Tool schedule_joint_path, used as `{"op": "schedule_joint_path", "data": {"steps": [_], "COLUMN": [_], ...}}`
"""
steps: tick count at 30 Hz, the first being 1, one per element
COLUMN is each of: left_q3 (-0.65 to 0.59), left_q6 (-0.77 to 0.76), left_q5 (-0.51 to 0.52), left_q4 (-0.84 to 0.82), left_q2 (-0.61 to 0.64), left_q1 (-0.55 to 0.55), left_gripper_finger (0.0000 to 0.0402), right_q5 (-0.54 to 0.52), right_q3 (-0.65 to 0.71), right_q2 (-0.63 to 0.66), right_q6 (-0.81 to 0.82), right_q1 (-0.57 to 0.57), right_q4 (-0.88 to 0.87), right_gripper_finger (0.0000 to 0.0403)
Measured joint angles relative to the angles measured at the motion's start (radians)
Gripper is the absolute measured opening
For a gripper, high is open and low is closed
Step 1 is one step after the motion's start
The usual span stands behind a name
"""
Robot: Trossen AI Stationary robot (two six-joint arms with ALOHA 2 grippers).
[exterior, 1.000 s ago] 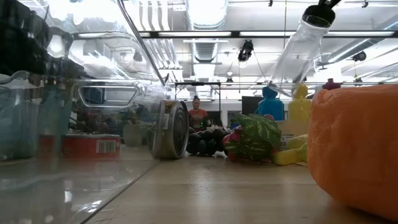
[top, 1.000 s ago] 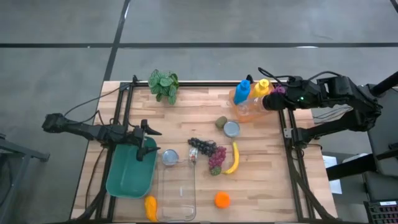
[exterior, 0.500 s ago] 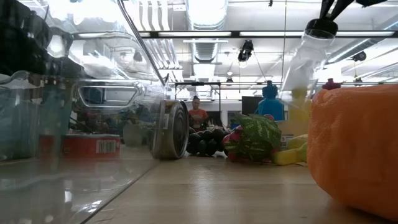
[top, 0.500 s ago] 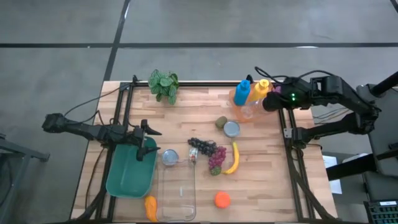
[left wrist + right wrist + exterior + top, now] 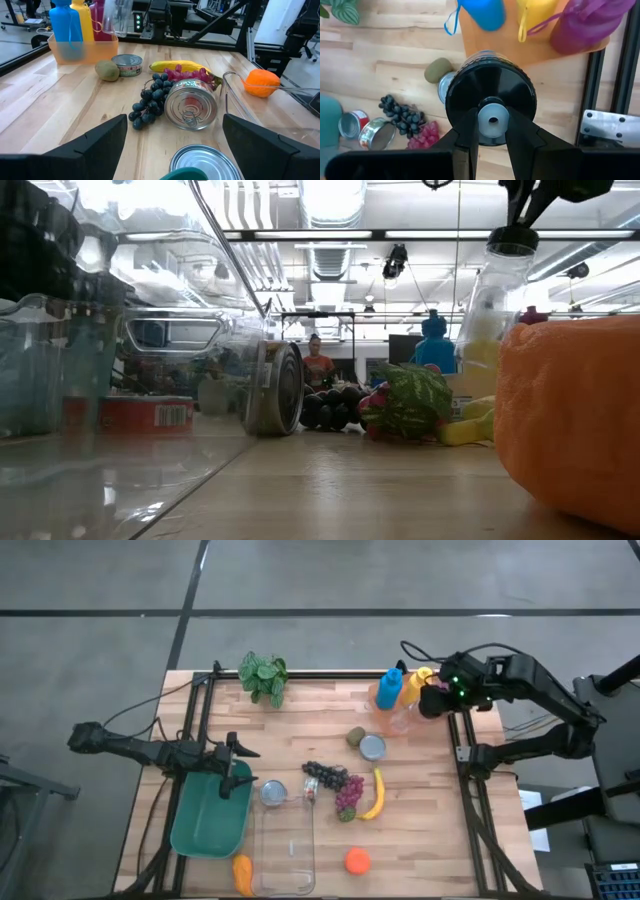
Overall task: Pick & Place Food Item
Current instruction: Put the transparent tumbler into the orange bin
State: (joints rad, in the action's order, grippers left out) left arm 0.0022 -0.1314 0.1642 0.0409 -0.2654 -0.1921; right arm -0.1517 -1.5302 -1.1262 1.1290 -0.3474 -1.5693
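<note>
Clear bottle (image 5: 492, 305) hangs by its black cap beneath the right gripper (image 5: 493, 131) — fingers clamped on the spout — now swung upright from its earlier tilt above the orange tray (image 5: 398, 718), probably ready for lowering, while the left gripper (image 5: 235, 753) waits open.

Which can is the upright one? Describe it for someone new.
Start at the orange tray of bottles at the table's far right corner. Just in front of it, beside the kiwi, stands a short can with its round silver top facing up. The other two cans lie nearer the green bin.
</note>
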Motion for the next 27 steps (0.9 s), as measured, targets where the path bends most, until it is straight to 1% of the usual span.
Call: {"op": "schedule_joint_path", "data": {"steps": [2,7,11,20,27], "left_q3": [0.0,0.0,0.0,0.0,0.0], "left_q6": [0.0,0.0,0.0,0.0,0.0], "left_q5": [0.0,0.0,0.0,0.0,0.0], "left_q4": [0.0,0.0,0.0,0.0,0.0], "left_q2": [0.0,0.0,0.0,0.0,0.0], "left_q1": [0.0,0.0,0.0,0.0,0.0], "left_gripper_finger": [0.0336,0.0336,0.0336,0.0336,0.0336], "right_q5": [0.01,0.082,0.102,0.144,0.181], "right_q3": [-0.008,-0.014,-0.015,-0.027,-0.057], "right_q2": [-0.004,-0.011,-0.024,-0.072,-0.1], "right_q6": [-0.023,-0.069,-0.115,-0.194,-0.221], "right_q1": [-0.029,-0.113,-0.154,-0.218,-0.255], "right_q4": [-0.001,-0.002,0.002,-0.002,-0.002], "right_gripper_finger": [0.0066,0.0066,0.0066,0.0066,0.0066]}}
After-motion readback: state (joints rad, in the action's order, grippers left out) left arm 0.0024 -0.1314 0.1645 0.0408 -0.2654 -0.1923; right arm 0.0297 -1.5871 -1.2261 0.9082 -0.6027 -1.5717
